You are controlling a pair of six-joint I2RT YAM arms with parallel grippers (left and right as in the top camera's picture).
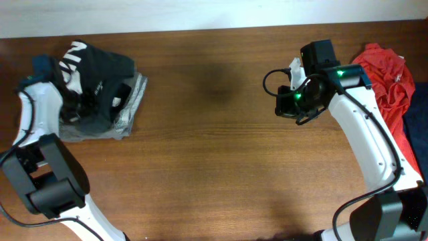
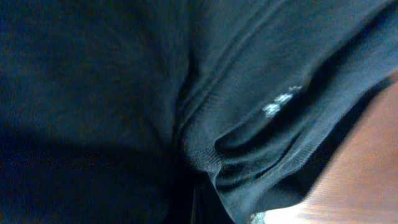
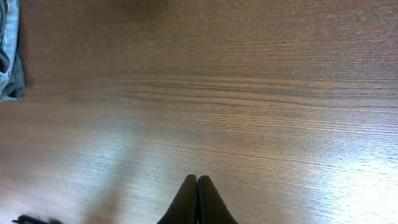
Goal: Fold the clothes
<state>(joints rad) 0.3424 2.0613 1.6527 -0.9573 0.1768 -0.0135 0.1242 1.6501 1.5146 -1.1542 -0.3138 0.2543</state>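
Note:
The dark T-shirt (image 1: 100,67) with white block letters lies bunched at the table's far left, on top of a grey garment (image 1: 132,100). My left gripper (image 1: 81,102) is pushed into this pile. In the left wrist view dark fabric (image 2: 124,93) fills the frame and its folds run together at my dark fingertips (image 2: 193,202), which look shut on the T-shirt. A small white print (image 2: 280,102) shows on the cloth. My right gripper (image 3: 197,180) is shut and empty above bare wood; it also shows in the overhead view (image 1: 291,107).
A red garment (image 1: 388,70) and a blue one (image 1: 418,127) lie heaped at the right edge, behind the right arm. The grey garment's edge shows in the right wrist view (image 3: 9,56). Brown wooden table (image 1: 214,147) lies between the arms.

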